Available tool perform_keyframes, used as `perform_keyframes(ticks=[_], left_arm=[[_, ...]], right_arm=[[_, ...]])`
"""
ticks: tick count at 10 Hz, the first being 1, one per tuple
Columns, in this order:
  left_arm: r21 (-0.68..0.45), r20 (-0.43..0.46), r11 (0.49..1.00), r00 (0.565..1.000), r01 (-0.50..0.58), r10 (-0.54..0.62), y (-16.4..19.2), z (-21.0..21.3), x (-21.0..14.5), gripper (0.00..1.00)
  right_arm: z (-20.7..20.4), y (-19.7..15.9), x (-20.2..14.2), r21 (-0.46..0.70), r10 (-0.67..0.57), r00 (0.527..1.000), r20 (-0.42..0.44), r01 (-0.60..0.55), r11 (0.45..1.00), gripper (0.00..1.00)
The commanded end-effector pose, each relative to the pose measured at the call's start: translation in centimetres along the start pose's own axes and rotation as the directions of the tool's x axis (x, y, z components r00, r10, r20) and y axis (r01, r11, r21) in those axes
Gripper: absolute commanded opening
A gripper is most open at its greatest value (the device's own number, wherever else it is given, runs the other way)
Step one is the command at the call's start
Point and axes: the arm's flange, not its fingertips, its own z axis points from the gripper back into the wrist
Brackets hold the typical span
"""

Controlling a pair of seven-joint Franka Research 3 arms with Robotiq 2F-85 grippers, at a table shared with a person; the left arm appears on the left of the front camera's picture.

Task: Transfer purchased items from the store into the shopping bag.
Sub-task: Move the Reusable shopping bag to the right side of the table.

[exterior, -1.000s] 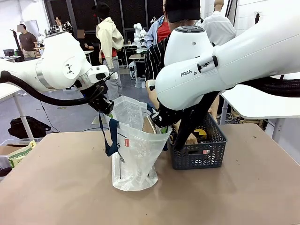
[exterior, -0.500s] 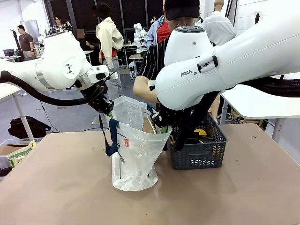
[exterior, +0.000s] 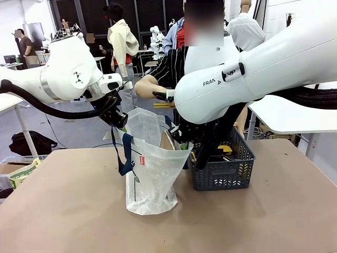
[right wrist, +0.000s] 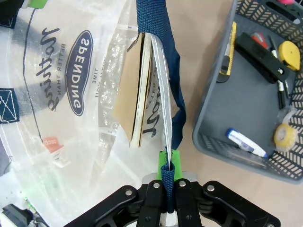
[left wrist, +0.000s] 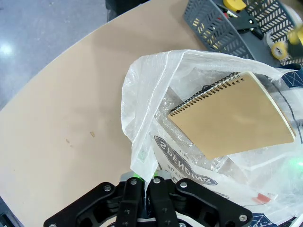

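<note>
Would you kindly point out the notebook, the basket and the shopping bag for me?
notebook (left wrist: 232,116), left wrist view, middle of its tan cover.
basket (right wrist: 244,101), right wrist view, bare grey floor.
shopping bag (exterior: 154,176), front view, its front wall.

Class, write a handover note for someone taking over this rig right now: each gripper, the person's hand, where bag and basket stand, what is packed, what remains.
Left gripper: shut on the rim of the shopping bag.
Right gripper: shut on the bag's navy strap; between them the mouth is held open.
Person's hand: raised beyond the bag; what it holds is unclear.
Bag upright on the table, basket beside it on the robot's right.
Done: spiral notebook is in the bag.
Left: tape measure, tape roll and other small items lie in the basket.
</note>
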Motion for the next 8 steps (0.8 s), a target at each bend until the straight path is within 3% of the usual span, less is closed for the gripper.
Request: perform_keyframes(ticks=[1, 8], left_arm=[[0.006, 0.01, 1.0, 1.0, -0.002, 0.002, 0.12, 0.15, -0.1, 0.0], [0.006, 0.01, 1.0, 1.0, -0.002, 0.002, 0.12, 0.15, -0.1, 0.0]], right_arm=[[0.06, -0.07, 0.17, 0.019, 0.005, 1.0, 0.013, -0.006, 1.0, 0.0], [0.06, -0.07, 0.17, 0.019, 0.005, 1.0, 0.013, -0.006, 1.0, 0.0]])
